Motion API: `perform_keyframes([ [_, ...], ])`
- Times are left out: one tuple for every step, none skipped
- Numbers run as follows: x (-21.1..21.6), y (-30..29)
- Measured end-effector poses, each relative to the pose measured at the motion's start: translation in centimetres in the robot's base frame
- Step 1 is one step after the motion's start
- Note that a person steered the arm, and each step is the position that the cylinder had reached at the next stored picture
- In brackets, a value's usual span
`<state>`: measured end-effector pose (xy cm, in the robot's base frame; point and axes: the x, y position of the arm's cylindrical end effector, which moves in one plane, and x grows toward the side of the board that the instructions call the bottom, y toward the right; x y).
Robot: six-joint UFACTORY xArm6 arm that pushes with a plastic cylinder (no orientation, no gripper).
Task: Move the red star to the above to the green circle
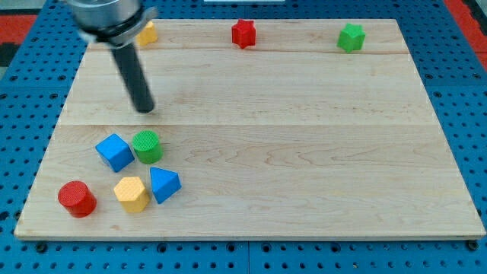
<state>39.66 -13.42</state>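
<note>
The task looks hardly begun, in my judgement. The red star (pixel 243 33) lies at the top edge of the board (pixel 304 152), far up and to the view's right of the green circle (pixel 147 146), and nothing touches it. To finish, the star must travel across the board to the spot just above the green circle, on the view's top side of it. My tip (pixel 145 109) stands exactly there now, a little above the green circle and apart from it, well away from the star. The arm has no gripper, only the rod, so it holds nothing. Beside the green circle, on its left, is a blue cube (pixel 115 151); below it lie a blue block (pixel 164 184), perhaps a wedge, a yellow block (pixel 132 193) and a red cylinder (pixel 77 199). No containers are in view.
</note>
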Motion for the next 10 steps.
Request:
perform_keyframes([
  [-3.1,9.6],
  [-8.1,14.5],
  [-11.8,19.1],
  [-16.1,21.4],
  [-17.2,13.5],
  [-18.6,3.3],
  [-19.4,4.2],
  [-20.3,4.0],
  [-19.7,-1.5],
  [-19.6,-4.4],
])
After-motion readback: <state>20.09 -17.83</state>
